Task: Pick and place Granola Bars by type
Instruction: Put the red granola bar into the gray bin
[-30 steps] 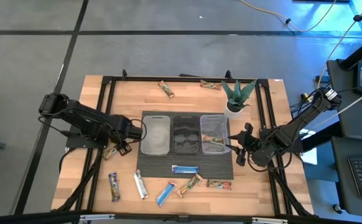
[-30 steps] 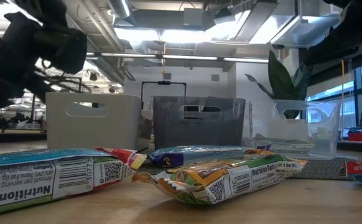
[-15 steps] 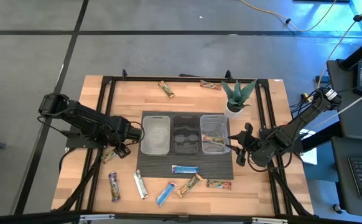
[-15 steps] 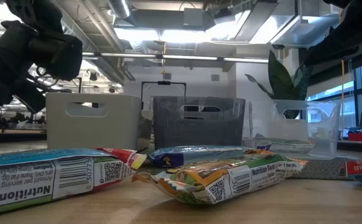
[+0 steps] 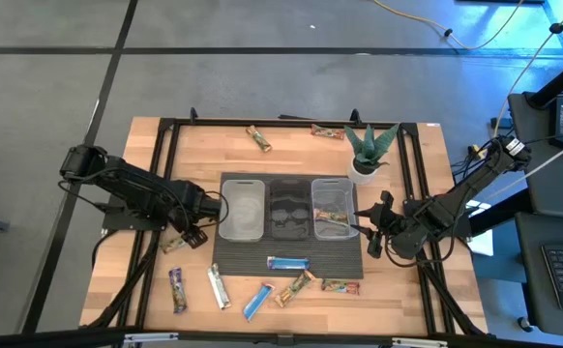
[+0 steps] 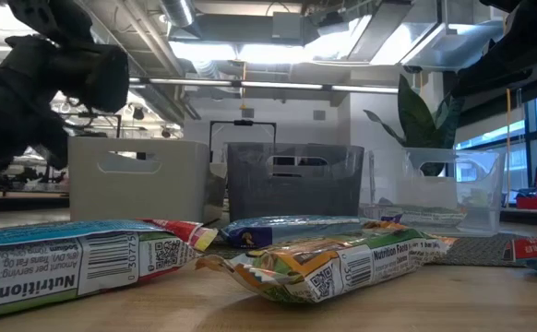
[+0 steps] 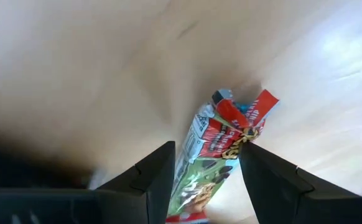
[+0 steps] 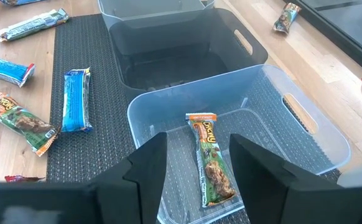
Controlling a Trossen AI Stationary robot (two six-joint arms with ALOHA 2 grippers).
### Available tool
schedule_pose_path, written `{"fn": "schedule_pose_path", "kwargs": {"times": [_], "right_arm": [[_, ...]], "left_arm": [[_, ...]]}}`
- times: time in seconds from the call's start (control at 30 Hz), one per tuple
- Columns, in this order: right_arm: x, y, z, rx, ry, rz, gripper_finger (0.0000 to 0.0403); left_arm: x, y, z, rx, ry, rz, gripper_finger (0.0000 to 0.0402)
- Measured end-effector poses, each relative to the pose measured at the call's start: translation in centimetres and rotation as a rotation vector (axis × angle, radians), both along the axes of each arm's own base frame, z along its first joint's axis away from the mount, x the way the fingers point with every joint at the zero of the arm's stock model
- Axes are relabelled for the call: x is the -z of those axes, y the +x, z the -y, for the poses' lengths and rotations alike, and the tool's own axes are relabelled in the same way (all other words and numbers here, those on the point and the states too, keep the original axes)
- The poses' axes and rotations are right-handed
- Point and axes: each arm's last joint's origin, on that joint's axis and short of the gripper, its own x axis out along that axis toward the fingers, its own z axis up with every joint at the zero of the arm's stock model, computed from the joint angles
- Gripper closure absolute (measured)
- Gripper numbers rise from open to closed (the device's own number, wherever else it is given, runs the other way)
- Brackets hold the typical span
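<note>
My left gripper is left of the bins, low over the wood, shut on a green and red granola bar. My right gripper hangs open by the right side of the clear bin, touching nothing. A green bar lies flat on that bin's floor. A blue bar lies on the dark mat. Several more bars lie along the near edge, and two bars lie near the far edge. My left gripper pinches the green and red bar between its two fingers, which lie across the bar's width. The fingers slant down from above. The bar's red crimped end sticks out past the fingertips. Whether the bar is clear of the table I cannot tell.
Three bins stand side by side on the mat: a whitish one, a dark one and the clear one. A spiky potted plant stands behind the clear bin. Black frame rails run along the table's sides.
My left gripper, with the bar between its fingers, has shifted a little toward the table's near-left and then back toward the bins. The right arm has kept still.
</note>
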Motion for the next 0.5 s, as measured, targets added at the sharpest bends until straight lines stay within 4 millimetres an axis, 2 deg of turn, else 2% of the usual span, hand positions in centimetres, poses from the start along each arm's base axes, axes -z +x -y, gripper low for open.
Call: {"fn": "schedule_pose_path", "kwargs": {"times": [0.17,0.5], "right_arm": [[0.0,0.0,0.0,0.0,0.0,0.0,0.0225],[0.0,0.0,0.0,0.0,0.0,0.0,0.0225]], "left_arm": [[0.0,1.7,0.1,0.001,-0.013,0.175,0.0229],[0.0,1.7,0.1,0.084,-0.007,0.213,0.0229]]}}
